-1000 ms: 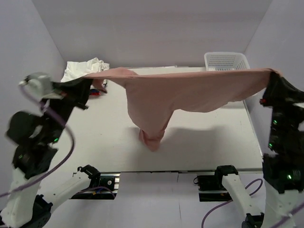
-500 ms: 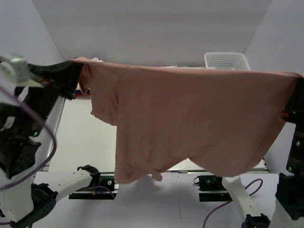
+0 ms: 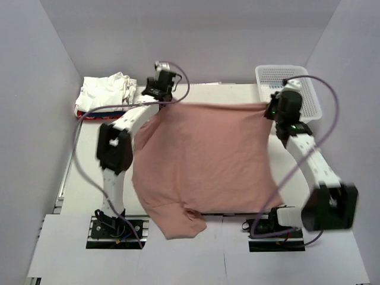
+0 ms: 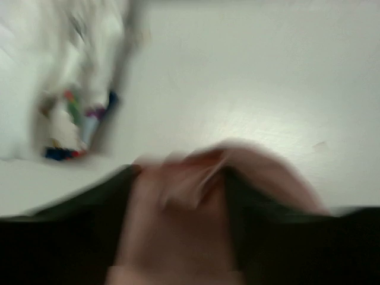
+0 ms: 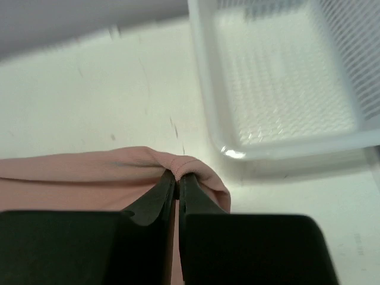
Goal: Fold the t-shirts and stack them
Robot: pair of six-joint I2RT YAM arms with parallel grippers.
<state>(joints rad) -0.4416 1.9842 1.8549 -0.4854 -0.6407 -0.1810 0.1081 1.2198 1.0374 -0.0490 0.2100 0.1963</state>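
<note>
At the far left corner sits a pile of white cloth t-shirts point(image 3: 105, 89) with a red cloth t-shirt point(image 3: 89, 115) under it. A moment ago the two arms held the big dusty-pink cloth t-shirt point(image 3: 202, 160) high in the air, spread wide. Now both arms have reached to the far side and the shirt has come down. It lies mostly flat on the white table point(image 3: 83, 172), and its near end hangs over the near edge. The left gripper point(image 3: 155, 98) looks to be letting go of the far left corner of the pink shirt, though its own camera is blurry. The right gripper point(image 5: 177, 178) pinches the far right corner tight. So I think the shirt is laid out and ready for folding, and no fold is made yet. At the far right stands a white plastic lattice basket point(image 3: 291, 83). Pale grey walls point(image 3: 190, 35) close in the table on three sides.
</note>
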